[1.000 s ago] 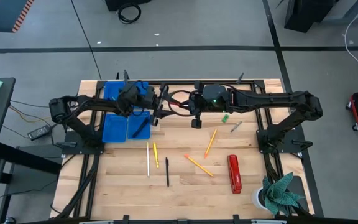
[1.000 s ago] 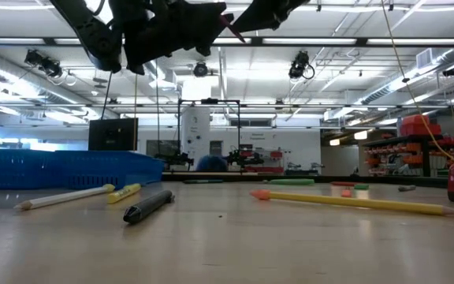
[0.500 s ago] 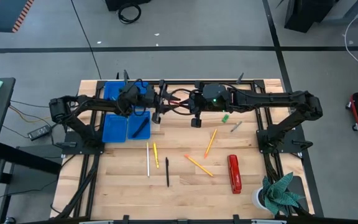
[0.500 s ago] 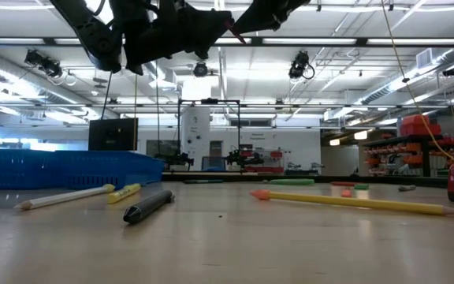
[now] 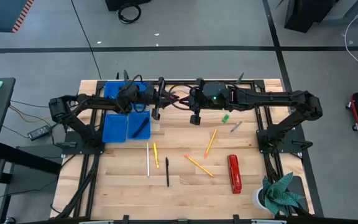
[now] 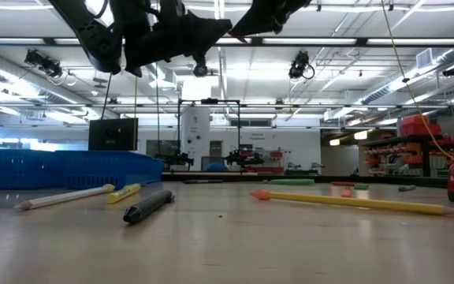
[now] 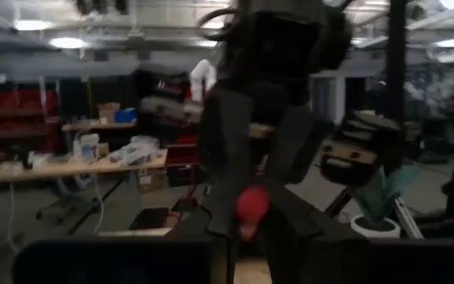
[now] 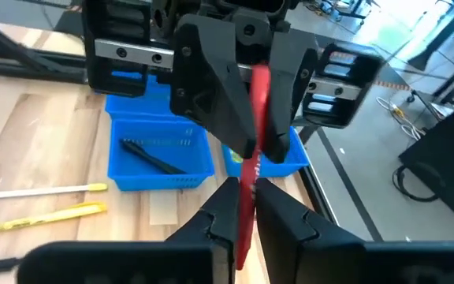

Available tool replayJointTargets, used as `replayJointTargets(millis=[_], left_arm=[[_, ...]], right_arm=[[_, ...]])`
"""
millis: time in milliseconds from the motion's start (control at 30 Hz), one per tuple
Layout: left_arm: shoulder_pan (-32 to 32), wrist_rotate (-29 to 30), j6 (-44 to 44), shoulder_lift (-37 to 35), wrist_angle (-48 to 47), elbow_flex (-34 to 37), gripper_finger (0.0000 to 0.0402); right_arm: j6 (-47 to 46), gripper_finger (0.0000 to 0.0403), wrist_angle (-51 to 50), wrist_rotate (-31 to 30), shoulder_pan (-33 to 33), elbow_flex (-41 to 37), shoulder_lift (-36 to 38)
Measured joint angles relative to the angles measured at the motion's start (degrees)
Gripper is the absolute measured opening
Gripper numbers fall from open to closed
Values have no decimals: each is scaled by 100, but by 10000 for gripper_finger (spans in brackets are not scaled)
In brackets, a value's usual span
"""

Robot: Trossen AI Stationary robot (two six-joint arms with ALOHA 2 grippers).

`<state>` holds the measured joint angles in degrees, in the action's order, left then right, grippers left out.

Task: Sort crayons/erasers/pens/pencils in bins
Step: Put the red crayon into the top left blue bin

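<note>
Both dark arms meet high above the far edge of the wooden plank surface (image 5: pixel 185 186), passing a long, thin red crayon (image 8: pixel 252 170) between them. The right hand (image 8: pixel 239 193) grasps its lower end, and the left hand (image 8: pixel 243 87) clamps the upper end, fingers (image 8: pixel 211 79) tight either side. Beneath them, by the far left corner, sit bright blue plastic bins (image 5: pixel 115 124), one holding a thin black pen (image 8: pixel 152 156). Yellow, white and orange pencils (image 5: pixel 156 154) and a red stapler (image 5: pixel 234 173) lie scattered nearer the middle.
</note>
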<state>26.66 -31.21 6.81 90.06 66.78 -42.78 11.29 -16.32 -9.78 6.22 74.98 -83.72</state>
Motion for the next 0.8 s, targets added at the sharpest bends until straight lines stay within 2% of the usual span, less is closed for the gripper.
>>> replayJointTargets(millis=[67, 167, 367, 533, 667, 800], left_arm=[[150, 5, 159, -4, 16, 2, 55], [370, -88, 387, -15, 29, 2, 37], [886, -832, 786, -29, -76, 2, 33], [1490, -1351, 1011, -236, -753, 6, 43], [2003, -2076, 907, -480, -1569, 6, 40], [2468, -2525, 828, -795, -2490, 6, 33]], right_arm=[[-49, 57, -52, 7, 40, 1, 4], [-139, 82, -94, 85, 87, 0, 2], [-363, 147, -400, 45, 242, 0, 4], [-845, 169, -1198, 54, 260, -65, 5], [-1309, 169, -1230, 45, 203, -595, 7], [-1635, 168, -585, 48, 91, -1607, 6]])
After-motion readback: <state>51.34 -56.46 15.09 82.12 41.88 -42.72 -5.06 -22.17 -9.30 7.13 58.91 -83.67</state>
